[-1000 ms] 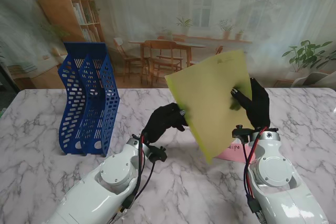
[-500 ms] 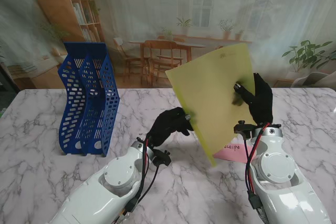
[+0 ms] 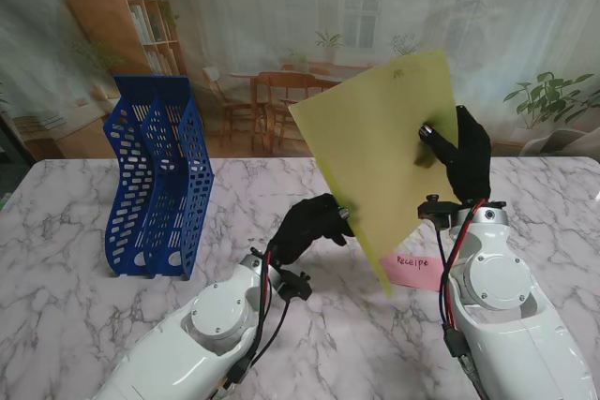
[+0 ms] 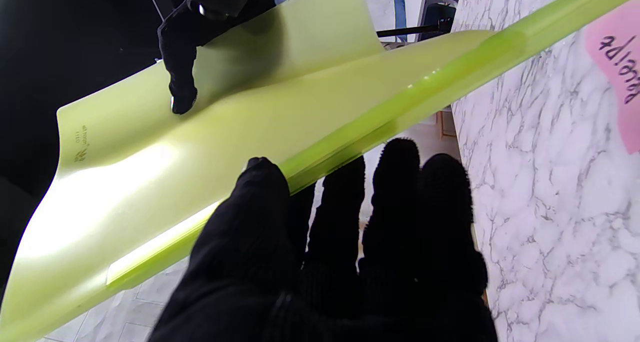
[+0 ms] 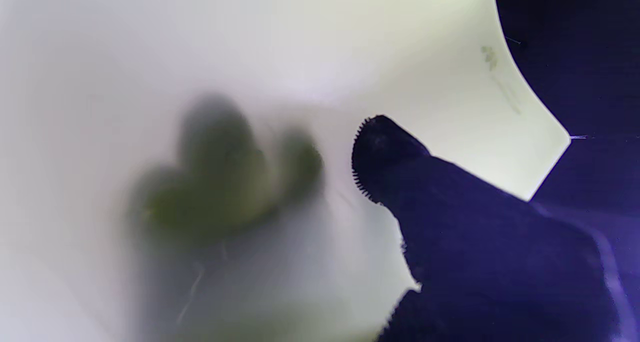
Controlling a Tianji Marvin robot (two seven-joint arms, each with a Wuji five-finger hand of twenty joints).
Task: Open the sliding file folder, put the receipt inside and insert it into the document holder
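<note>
Black-gloved right hand pinching pale yellow-green folder, fingers shadowed behind.

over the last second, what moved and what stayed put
The yellow folder has been lifted higher and a little farther from me, held up off the table by both hands. The right hand rose with it, pinching its right side; the left hand shifted right along the lower spine edge. More of the pink receipt now shows. The blue file holder and receipt stayed put.
</note>
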